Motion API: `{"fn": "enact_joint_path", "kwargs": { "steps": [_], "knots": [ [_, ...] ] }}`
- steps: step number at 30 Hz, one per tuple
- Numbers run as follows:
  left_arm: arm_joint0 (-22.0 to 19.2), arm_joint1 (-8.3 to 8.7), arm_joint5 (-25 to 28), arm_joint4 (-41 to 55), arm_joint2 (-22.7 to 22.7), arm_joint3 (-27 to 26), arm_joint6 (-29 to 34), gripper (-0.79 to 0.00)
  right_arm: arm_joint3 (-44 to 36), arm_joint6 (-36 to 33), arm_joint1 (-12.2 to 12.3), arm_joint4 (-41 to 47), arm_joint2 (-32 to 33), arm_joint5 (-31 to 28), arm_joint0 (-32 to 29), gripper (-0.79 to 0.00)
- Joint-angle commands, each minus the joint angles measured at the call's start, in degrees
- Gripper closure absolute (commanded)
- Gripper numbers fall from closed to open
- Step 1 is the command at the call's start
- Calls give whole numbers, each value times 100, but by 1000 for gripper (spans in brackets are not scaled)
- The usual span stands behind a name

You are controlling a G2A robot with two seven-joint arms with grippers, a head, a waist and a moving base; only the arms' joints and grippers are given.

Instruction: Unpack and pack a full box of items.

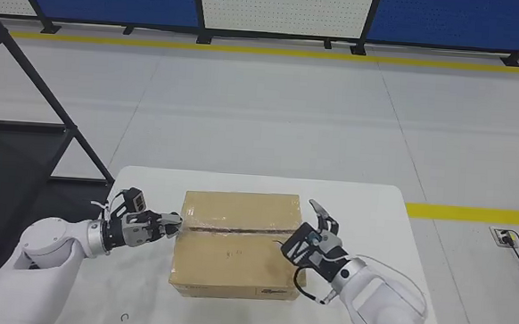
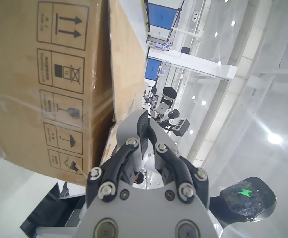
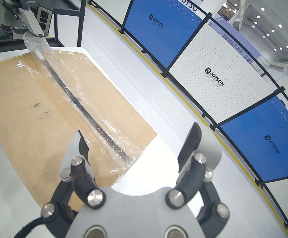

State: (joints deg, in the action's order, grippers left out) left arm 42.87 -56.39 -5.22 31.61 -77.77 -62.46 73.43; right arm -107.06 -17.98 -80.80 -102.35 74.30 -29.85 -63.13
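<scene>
The left gripper (image 1: 174, 221) has its fingers pressed together on the end of a strip of clear tape (image 3: 78, 108), at the left end of the box (image 1: 236, 250). In the right wrist view this gripper (image 3: 31, 26) shows at the far end of the carton, with the crinkled tape rising off the cardboard into its grip. Its own wrist view shows the two ribbed pads (image 2: 142, 129) meeting (no gap between them), just beside the box (image 2: 45, 67) wall printed with handling symbols.

The right gripper (image 1: 307, 229) sits at the opposite, right end of the box with its fingers spread wide and nothing between them. In its wrist view the gripper (image 3: 137, 135) has one finger over the box (image 3: 33, 112) top and the other past the carton's end, over the table.

The tape runs along the middle seam from end to end; near the right gripper it lies on the cardboard, wrinkled, and folds over the edge. Both top flaps lie flat and closed.

The box stands at the centre of a white table (image 1: 151, 182). A black rack (image 1: 31, 103) stands to the robot's left. Beyond the table, a yellow line (image 1: 249, 48) crosses the floor in front of blue and white panels (image 1: 287, 7).
</scene>
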Motion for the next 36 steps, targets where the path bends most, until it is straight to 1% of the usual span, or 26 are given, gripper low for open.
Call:
{"fn": "enact_joint_path", "kwargs": {
  "steps": [1,13,15,17,24,27,28,29,30,34,35,36],
  "knots": [
    [5,4,-5,63,-10,16,23,0,52,-27,-2,18,-53,27,60,-785],
    [3,53,-222,251,-47,97,220,0,304,-159,2,170,-286,106,326,-785],
    [-5,62,-268,225,-36,102,215,0,324,-200,9,87,-346,40,379,-785],
    [-14,66,-295,204,-12,107,208,0,291,-285,20,-146,-395,89,386,-785],
    [-86,68,-347,186,86,213,192,0,291,-285,20,-146,-395,89,386,-785],
    [-131,65,-356,201,129,282,207,0,301,-170,19,-125,-476,180,331,-785],
    [-144,65,-355,207,138,308,205,0,338,-154,12,-69,-504,229,343,-502],
    [-156,64,-353,216,147,332,213,0,391,-168,4,-12,-535,276,376,-289],
    [-167,65,-355,233,150,367,213,0,453,-204,-8,65,-572,321,416,0],
    [-197,65,-337,282,169,471,218,0,697,-494,-72,565,-730,494,633,0],
    [-202,65,-335,291,180,493,225,0,729,-659,-82,573,-774,491,713,0],
    [-212,64,-330,300,187,517,221,0,729,-659,-82,573,-774,491,713,0]
  ]
}}
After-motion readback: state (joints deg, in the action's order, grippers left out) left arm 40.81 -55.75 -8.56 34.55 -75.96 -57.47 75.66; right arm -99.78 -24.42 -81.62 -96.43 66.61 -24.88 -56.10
